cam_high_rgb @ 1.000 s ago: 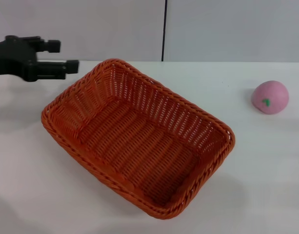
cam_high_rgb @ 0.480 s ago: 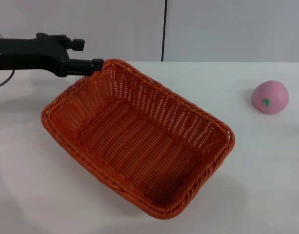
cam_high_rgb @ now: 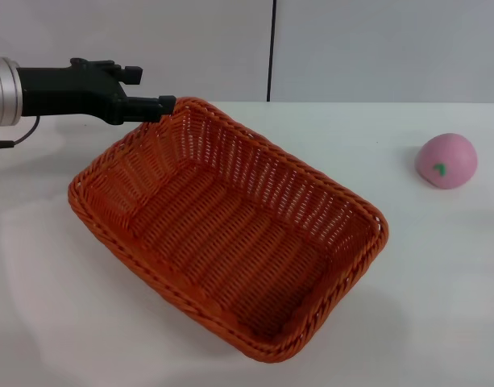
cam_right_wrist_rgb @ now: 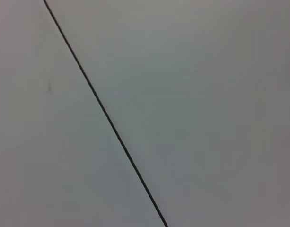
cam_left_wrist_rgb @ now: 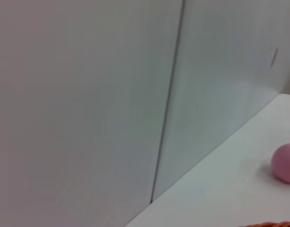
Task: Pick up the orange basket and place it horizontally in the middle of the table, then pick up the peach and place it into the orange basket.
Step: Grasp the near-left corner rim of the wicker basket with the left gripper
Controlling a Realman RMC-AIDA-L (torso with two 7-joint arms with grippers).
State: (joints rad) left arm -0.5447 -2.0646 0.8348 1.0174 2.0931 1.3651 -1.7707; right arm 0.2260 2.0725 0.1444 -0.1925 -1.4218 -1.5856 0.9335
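The orange basket (cam_high_rgb: 230, 234) sits skewed on the white table (cam_high_rgb: 428, 274), one corner pointing toward the back left. My left gripper (cam_high_rgb: 150, 89) reaches in from the left at that far corner, open, with its lower fingertip (cam_high_rgb: 164, 104) at the braided rim. The pink peach (cam_high_rgb: 446, 160) rests on the table at the right, well apart from the basket. In the left wrist view the peach (cam_left_wrist_rgb: 285, 163) shows at the edge, along with a thin sliver of basket rim (cam_left_wrist_rgb: 272, 224). The right gripper is out of view.
A grey wall with a dark vertical seam (cam_high_rgb: 271, 50) runs behind the table's back edge. The right wrist view shows only that wall and seam (cam_right_wrist_rgb: 107, 116).
My left gripper has travelled right from the far left of the table to the basket's back corner. Basket and peach have not moved.
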